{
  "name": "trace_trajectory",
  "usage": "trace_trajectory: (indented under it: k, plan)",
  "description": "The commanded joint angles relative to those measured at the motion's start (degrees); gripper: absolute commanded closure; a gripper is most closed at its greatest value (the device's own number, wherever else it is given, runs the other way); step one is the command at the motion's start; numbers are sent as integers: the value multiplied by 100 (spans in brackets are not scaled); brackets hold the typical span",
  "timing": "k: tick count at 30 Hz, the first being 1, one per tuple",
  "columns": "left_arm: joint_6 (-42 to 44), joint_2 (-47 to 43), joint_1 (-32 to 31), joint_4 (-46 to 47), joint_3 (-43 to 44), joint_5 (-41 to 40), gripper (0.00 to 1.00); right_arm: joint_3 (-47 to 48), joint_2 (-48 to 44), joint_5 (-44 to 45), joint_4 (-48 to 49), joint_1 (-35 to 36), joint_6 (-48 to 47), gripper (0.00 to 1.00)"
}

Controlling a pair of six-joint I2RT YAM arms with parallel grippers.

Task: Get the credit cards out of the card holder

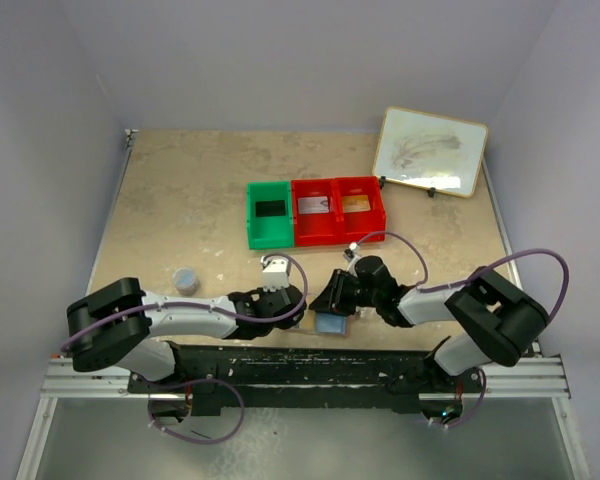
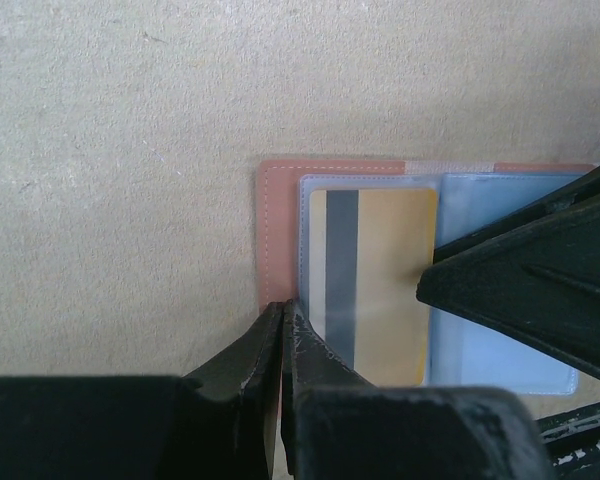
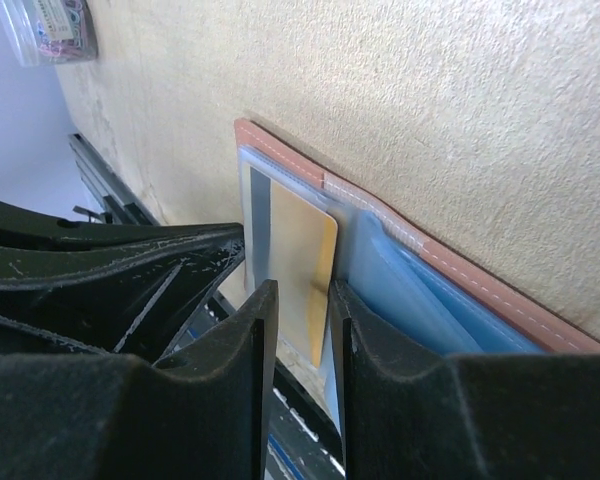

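Gold card (image 2: 385,280) (wrist views, not overhead)

the card holder (image 2: 278,240) under my left fingers (image 2: 245,375) looks like matt tan-pink leather with a stitched edge. its inner sleeves (image 2: 480,355) are soft pale blue plastic, see-through and shiny. the card (image 2: 380,270) at the tips of my right fingers (image 3: 230,390) is smooth glossy gold plastic with a dark stripe. all my fingers are hard black plastic, matt, scuffed pale along the edges. the table (image 2: 130,150) beyond my fingertips is rough, matt and beige, like pressed fibre.
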Motion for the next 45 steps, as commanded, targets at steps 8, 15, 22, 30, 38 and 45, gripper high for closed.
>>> trace_trajectory:
  k: [8, 15, 22, 30, 38, 45]
  plan:
    - [-125, -40, -6, -896, 211, -295, 100, -91, -158, 713, -459, 56, 294, 68]
    - [128, -365, -5, -1000, 778, -340, 100, -96, -276, 678, -510, 56, 186, 68]
    - [247, -12, -5, -233, 785, 195, 100, -124, -534, 740, -552, 56, 194, 66]
    - [-154, 633, -6, -259, 371, 119, 100, -119, -731, 822, -807, 56, 235, 61]
    - [-182, 649, -32, -296, 112, 91, 100, -40, -685, 1100, -1331, 138, 307, 59]
    - [-139, 722, -41, -341, 194, 91, 100, 178, -565, 1562, -1839, 498, 659, 59]
